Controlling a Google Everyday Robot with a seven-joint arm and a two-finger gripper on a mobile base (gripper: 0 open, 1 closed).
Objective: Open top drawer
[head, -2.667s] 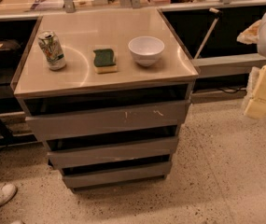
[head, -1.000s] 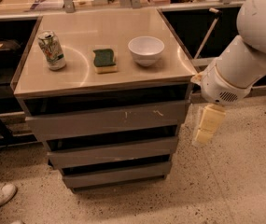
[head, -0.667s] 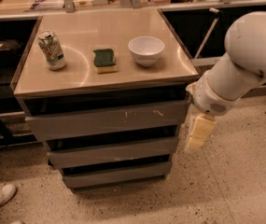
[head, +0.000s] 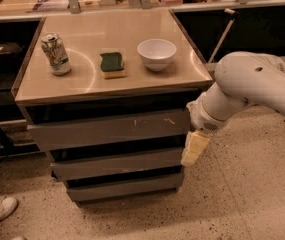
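Top drawer (head: 107,130) sits just under the worktop (head: 82,84), not yet pulled out, with the gripper (head: 194,149) hanging just beside its right end, fully open, so catching the front and pulling both look left.

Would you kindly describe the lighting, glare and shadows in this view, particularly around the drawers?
Camera view: warm, yellowish light throughout; soft curved glare on the cabinet top beside the can; the gap above the top drawer lies in deep shadow, hiding its interior; the bowl casts only a faint shadow; the gripper, by the top drawer's right end, is evenly lit.
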